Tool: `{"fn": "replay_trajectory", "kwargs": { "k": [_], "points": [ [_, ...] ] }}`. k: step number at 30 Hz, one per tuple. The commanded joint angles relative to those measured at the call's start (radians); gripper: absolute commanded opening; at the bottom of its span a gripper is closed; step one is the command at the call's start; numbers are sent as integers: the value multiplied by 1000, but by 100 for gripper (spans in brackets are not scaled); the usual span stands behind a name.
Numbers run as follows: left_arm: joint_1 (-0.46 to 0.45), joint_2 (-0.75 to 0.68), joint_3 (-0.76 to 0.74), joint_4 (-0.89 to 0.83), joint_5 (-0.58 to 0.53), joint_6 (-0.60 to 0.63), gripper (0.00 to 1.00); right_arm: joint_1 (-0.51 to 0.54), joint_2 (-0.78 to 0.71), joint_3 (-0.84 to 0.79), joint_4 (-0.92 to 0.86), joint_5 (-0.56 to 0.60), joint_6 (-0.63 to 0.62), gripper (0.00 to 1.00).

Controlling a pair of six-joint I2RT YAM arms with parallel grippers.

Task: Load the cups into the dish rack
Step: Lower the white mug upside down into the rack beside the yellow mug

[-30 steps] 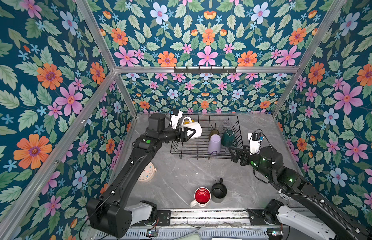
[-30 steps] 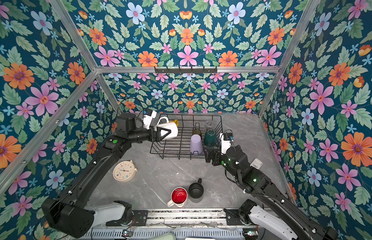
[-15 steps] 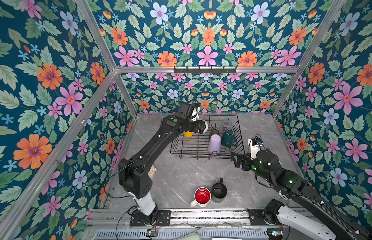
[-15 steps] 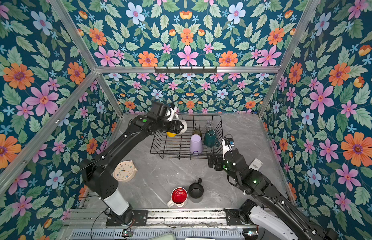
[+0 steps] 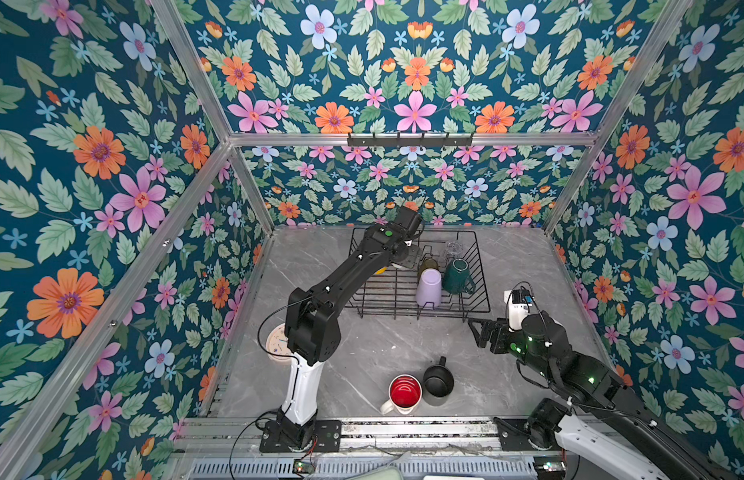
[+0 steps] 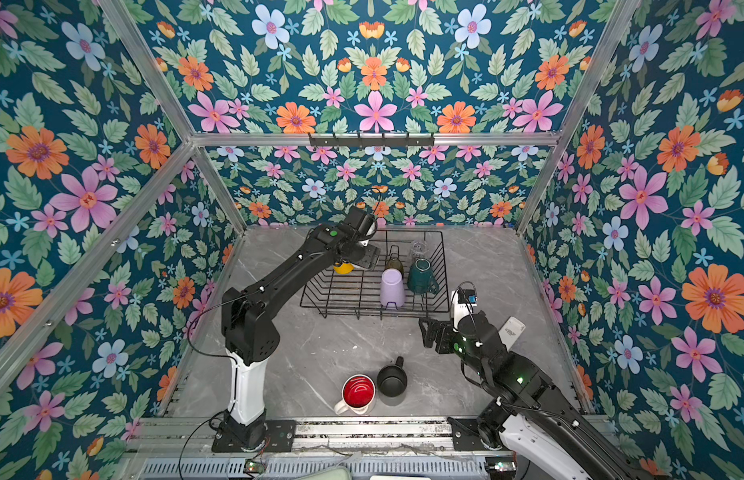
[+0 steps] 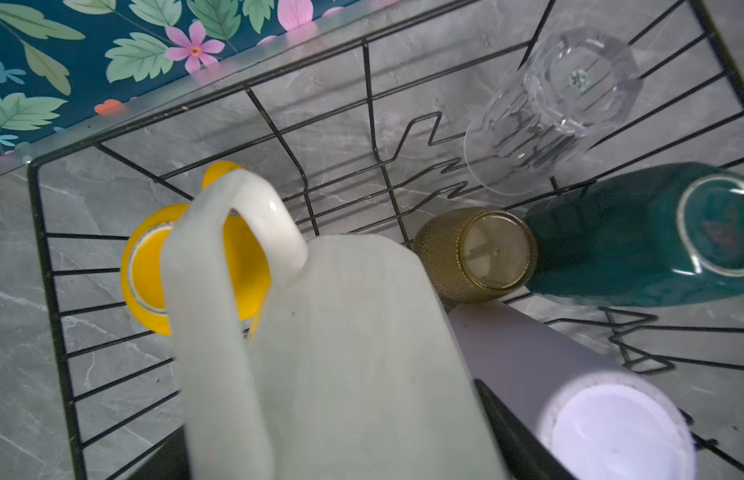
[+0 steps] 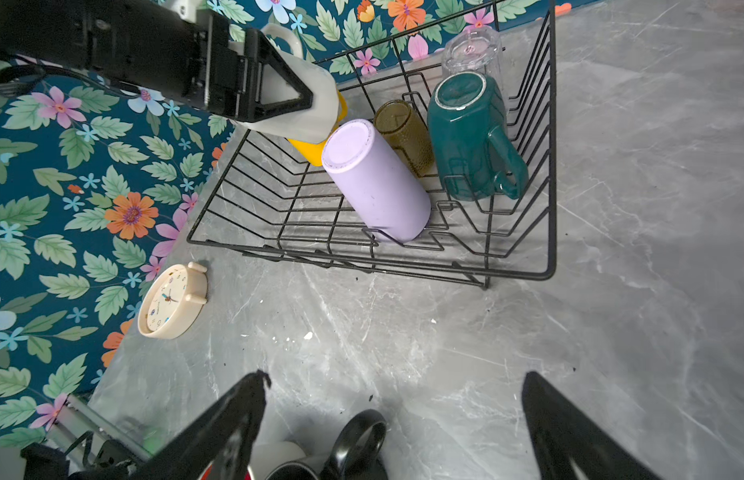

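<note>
Holding cream mug [image 7: 353, 332] above dish rack [image 8: 551, 166], left tool [image 8: 297, 99], right tool [image 8: 395, 378] spread, empty

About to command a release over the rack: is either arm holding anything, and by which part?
The left gripper holds the cream mug by its body, fingers across the sides, handle free. The right gripper is open and empty.

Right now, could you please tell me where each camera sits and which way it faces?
Both top views: high at the front, looking down and back at the table; left arm and right arm show.
Left wrist: above the dish rack, looking into it; the cream mug in the left gripper fills the foreground.
Right wrist: low over the table, facing the rack; the open right gripper shows.
Shared: both wrist views show the lilac tumbler.
</note>
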State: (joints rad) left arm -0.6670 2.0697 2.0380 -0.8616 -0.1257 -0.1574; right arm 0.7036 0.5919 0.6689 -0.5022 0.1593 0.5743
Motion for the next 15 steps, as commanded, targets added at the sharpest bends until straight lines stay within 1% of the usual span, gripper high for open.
{"fn": "replay_trajectory", "kwargs": {
  "k": [1,4,9,15],
  "points": [
    [2,32,33,22,-45,10,0,1,-27,-16,-22,-19,45,95],
    [3,77,65,-16,-43,16,0,1,-59,-31,-49,-16,57,95],
    [3,129,96,-31,-37,27,0,1,-102,-45,-75,-15,71,95],
    [3,183,126,-27,-26,30,0,0,-106,-45,-85,-27,79,95]
  ]
}}
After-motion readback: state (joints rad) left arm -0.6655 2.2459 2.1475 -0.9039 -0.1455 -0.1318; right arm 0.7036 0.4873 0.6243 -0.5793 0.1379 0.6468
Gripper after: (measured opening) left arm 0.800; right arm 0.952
